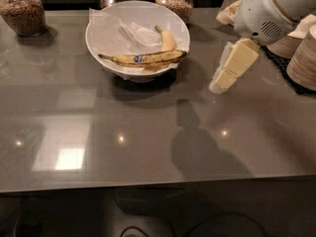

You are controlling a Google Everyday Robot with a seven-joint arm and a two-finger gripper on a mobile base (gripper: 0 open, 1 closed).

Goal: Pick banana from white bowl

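White bowl holds the speckled banana flat on paper, exposed for top grasp | tool hovers right of bowl over surface, likely staging | tool state: cannot tell

Cream claw right of white bowl; banana yellow, brown-speckled.

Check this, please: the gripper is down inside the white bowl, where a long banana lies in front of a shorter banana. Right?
Not quite. The camera view shows the gripper outside the white bowl, hanging over the table to its right. The rest holds: in the bowl, the long banana lies in front of a shorter banana.
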